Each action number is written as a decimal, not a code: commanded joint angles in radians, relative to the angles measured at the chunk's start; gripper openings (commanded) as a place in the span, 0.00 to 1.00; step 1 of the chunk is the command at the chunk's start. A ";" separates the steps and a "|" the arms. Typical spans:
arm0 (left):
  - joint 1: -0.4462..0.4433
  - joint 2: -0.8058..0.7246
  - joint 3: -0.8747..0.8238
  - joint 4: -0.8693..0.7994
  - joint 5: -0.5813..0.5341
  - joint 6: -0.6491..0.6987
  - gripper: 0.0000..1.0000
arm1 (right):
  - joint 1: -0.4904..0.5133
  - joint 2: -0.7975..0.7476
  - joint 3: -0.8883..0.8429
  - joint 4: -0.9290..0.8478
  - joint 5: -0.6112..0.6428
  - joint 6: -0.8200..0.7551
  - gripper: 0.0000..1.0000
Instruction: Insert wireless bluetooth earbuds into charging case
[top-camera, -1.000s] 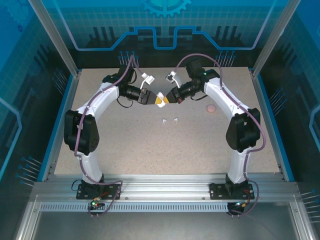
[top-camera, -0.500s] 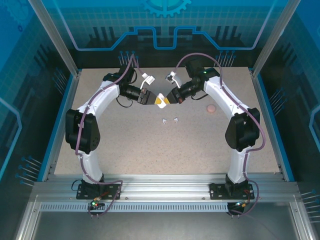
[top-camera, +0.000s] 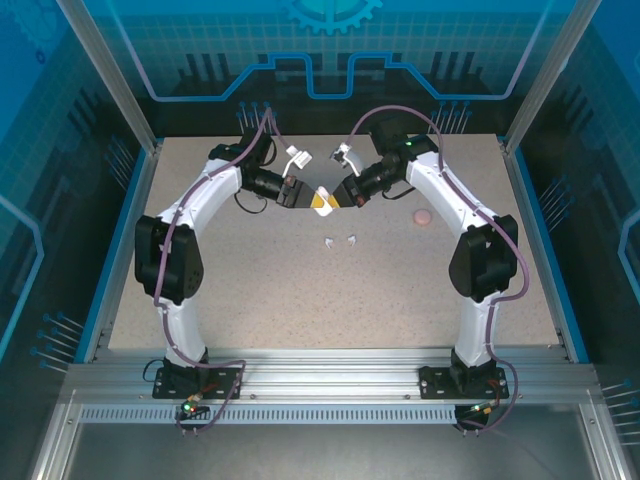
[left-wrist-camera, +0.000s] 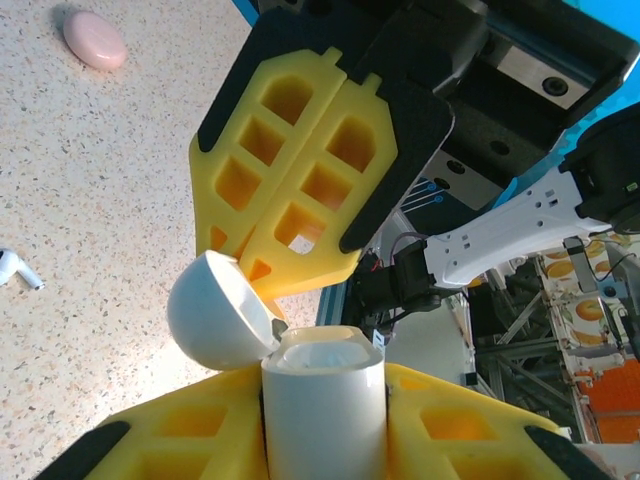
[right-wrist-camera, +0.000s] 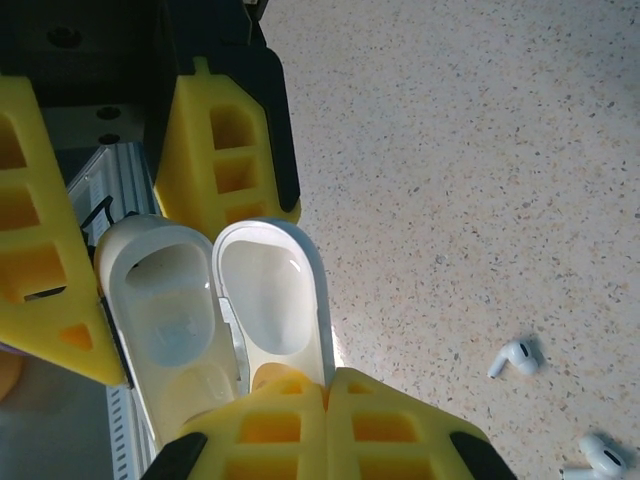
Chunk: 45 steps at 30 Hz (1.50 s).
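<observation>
**Q:** What's the left arm got?

**A:** I have the glossy white flip-lid charging case (left-wrist-camera: 322, 425) pinched between the yellow fingers of my left gripper (left-wrist-camera: 322, 392). It's held above the table with its lid swung open.

**Q:** And the right?

**A:** My right gripper (right-wrist-camera: 325, 385) is closed on nothing, and its tips touch the rim of the lid.

**Q:** Where are the earbuds?

**A:** Two glossy white stemmed earbuds (right-wrist-camera: 515, 357) lie near each other on the speckled beige tabletop (right-wrist-camera: 450, 150), apart from the case. A pink oval case (left-wrist-camera: 95, 40) lies farther off.
</observation>
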 joint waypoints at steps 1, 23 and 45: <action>-0.021 0.014 0.034 -0.028 0.027 0.038 0.25 | 0.019 0.011 0.027 -0.017 -0.003 -0.015 0.00; -0.015 -0.304 -0.314 0.395 -0.079 -0.183 0.00 | -0.105 -0.234 -0.118 0.209 0.087 0.223 0.54; -0.015 -0.953 -1.060 1.394 -0.775 -0.625 0.00 | 0.145 -0.234 -0.456 0.321 0.696 0.825 0.59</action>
